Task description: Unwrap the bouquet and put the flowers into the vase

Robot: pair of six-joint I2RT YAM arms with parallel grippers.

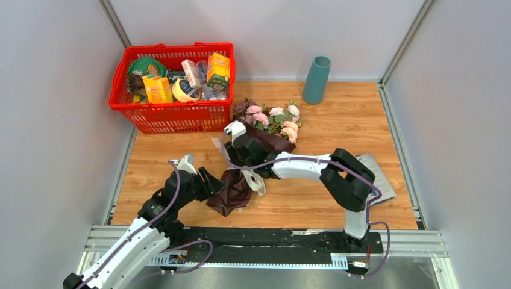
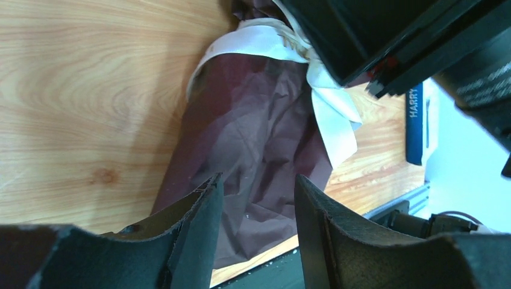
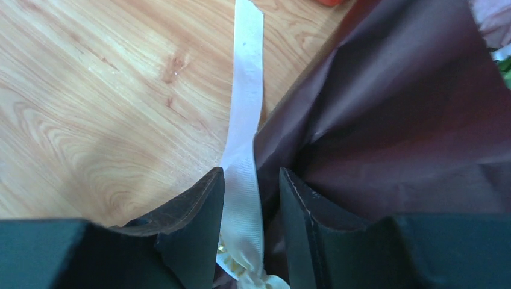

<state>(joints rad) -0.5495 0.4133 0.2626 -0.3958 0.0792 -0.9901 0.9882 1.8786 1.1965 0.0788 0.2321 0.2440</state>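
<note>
The bouquet (image 1: 259,141) lies across the middle of the table, with its pink and cream flowers (image 1: 274,118) pointing toward the back. Its dark burgundy paper (image 2: 253,120) fans out toward the front edge. The teal vase (image 1: 316,79) stands upright at the back, apart from both arms. My left gripper (image 2: 258,180) sits at the paper's lower left end, jaws apart, the paper showing between them. My right gripper (image 3: 251,174) is over the tied waist, jaws apart astride the cream ribbon (image 3: 247,90). The ribbon rests against one finger, and a gap shows at the other.
A red basket (image 1: 172,114) full of groceries stands at the back left, close to the flower heads. A grey flat book (image 1: 379,177) lies at the right under my right arm's elbow. Grey walls close in the table on three sides.
</note>
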